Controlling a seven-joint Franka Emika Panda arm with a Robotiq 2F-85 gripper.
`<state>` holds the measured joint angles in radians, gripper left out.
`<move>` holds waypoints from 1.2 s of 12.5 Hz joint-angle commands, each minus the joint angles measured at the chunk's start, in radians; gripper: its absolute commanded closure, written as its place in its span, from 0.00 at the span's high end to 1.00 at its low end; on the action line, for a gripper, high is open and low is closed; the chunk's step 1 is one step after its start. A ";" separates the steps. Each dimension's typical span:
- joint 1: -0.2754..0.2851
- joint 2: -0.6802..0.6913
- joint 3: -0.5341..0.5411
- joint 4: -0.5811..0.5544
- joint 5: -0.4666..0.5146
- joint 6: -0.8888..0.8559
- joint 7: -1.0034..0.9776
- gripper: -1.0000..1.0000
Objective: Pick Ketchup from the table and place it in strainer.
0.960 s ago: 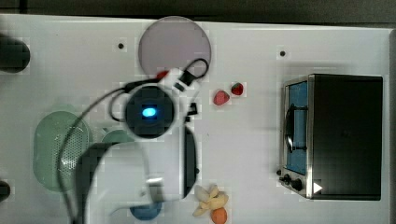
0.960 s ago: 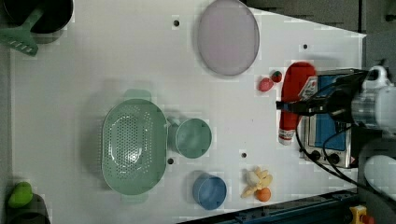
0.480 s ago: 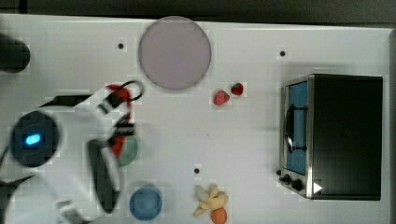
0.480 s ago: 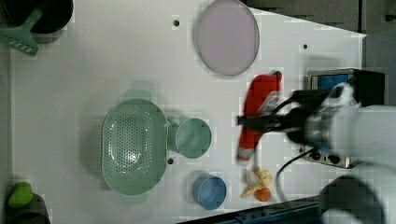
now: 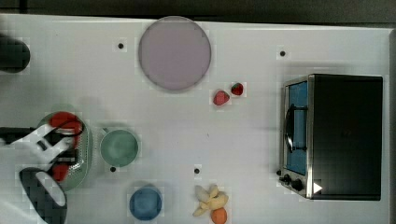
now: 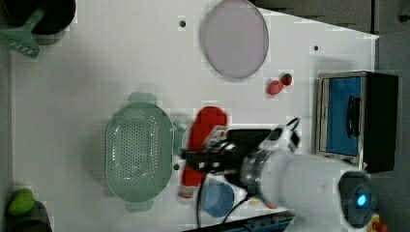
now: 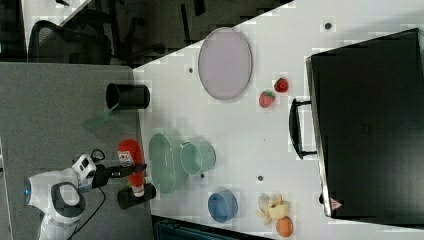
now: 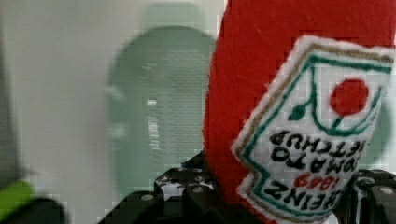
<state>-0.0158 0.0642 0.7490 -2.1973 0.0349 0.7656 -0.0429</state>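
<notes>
The ketchup (image 6: pixel 205 133), a red squeeze bottle with a white label, hangs in the air with my gripper (image 6: pixel 207 157) shut on its middle. In the left view it lies lengthwise just right of the strainer (image 6: pixel 139 152), a pale green perforated oval basket. From the top view, the ketchup (image 5: pixel 65 122) and gripper (image 5: pixel 63 147) sit over the strainer (image 5: pixel 87 150). In the right view the ketchup (image 7: pixel 130 152) is held upright-looking beside the strainer (image 7: pixel 161 162). The wrist view has the ketchup (image 8: pixel 299 116) close up and the strainer (image 8: pixel 159 107) blurred behind.
A green cup (image 5: pixel 119 148) stands right beside the strainer, with a blue cup (image 5: pixel 145 203) near the front edge. A grey-lilac plate (image 5: pixel 174 52), two strawberries (image 5: pixel 221 97), a banana and orange (image 5: pixel 211 201) lie around the top view's middle, with a black toaster oven (image 5: pixel 336 135) on the right.
The arm has carried the ketchup leftwards in the top view and the left view, from near the oven and strawberries across the table to the strainer. The grip stayed shut on it.
</notes>
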 commanded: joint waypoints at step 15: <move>-0.139 -0.015 -0.065 0.017 -0.039 -0.118 0.207 1.00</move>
<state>-0.0925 0.0691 0.6992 -2.2031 -0.0067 0.6787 0.1108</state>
